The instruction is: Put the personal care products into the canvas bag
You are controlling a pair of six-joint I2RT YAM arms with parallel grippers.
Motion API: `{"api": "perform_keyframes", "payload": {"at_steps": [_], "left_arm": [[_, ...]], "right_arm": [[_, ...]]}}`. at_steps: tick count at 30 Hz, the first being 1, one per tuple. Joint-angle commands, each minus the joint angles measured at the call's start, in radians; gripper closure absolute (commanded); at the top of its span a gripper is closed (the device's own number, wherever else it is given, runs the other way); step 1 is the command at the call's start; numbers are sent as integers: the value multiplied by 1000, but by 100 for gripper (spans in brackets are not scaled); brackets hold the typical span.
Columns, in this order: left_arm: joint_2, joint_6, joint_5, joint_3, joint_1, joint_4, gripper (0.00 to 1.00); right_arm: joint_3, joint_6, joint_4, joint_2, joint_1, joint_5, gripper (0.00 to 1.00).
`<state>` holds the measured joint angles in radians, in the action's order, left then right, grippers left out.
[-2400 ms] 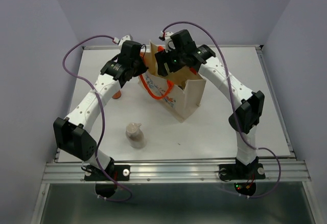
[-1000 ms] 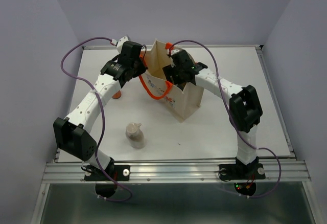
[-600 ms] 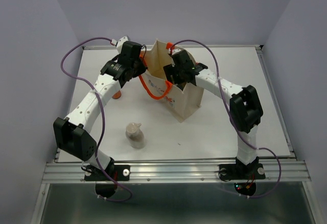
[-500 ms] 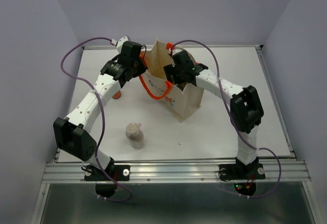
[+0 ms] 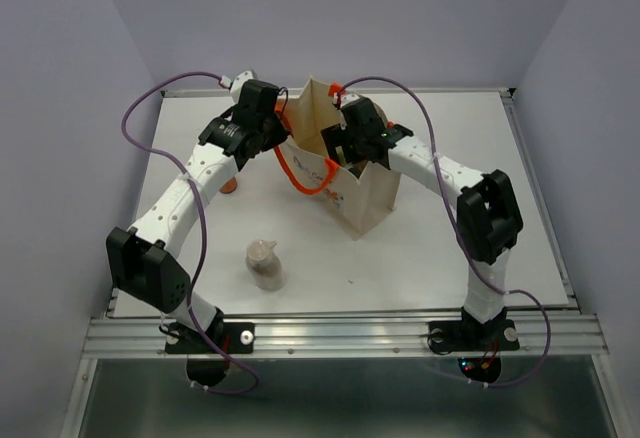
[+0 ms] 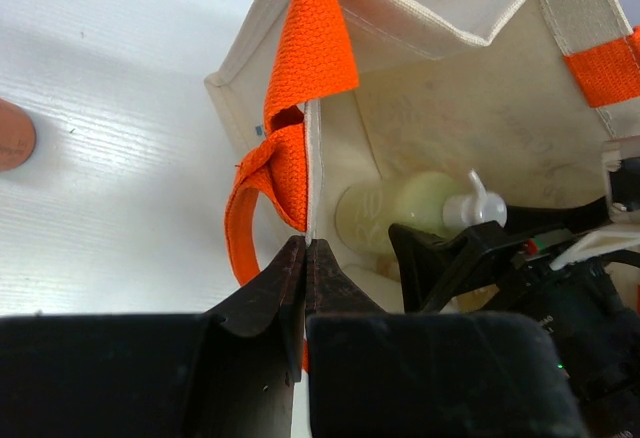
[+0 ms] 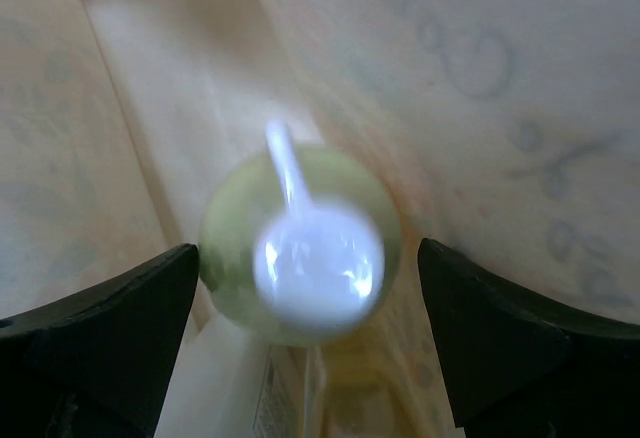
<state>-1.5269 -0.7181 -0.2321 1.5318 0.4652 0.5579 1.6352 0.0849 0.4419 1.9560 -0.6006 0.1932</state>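
- Top external: the right claw (image 5: 338, 150) has come down from above the bag (image 5: 365, 198) into its mouth, and its jaws have just spread. The left claw (image 5: 281, 136) stays pinched on the bag's left rim.
- 2 bottles are out on the counter (image 5: 440, 248): the tan bottle (image 5: 265, 263) near the front, and the orange bottle (image 5: 230, 186) half hidden by the left arm.
- Left wrist: the jaws are together on the rim fabric below the orange handle (image 6: 300, 48). The green bottle (image 6: 395, 213) sits inside the bag, with the right claw beside it.
- Right wrist: the green bottle is blurred straight below. The fingers (image 7: 110, 338) stand wide either side of it, not touching. I judge it released, with at least 2 left to fetch.
- Surface and room: a white counter with a metal rail (image 5: 340, 333) at the near edge, and plain lilac walls (image 5: 60, 58).
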Motion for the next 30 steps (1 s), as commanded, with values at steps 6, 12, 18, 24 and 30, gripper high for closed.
{"api": "perform_keyframes", "payload": {"at_steps": [6,12,18,24,30], "left_arm": [[-1,22,-26,62,13,-6,100],[2,23,-29,68,16,-4,100],[-7,26,-26,80,16,-1,100],[-13,25,-24,90,16,-9,100],[-30,25,-19,103,16,0,100]], "right_arm": [[78,-37,-46,-132,24,29,0],[121,-57,-39,-173,24,-14,0],[173,-88,-23,-293,24,-251,0],[68,-187,-12,-498,4,-604,0],[49,-350,171,-539,-215,-733,0]]}}
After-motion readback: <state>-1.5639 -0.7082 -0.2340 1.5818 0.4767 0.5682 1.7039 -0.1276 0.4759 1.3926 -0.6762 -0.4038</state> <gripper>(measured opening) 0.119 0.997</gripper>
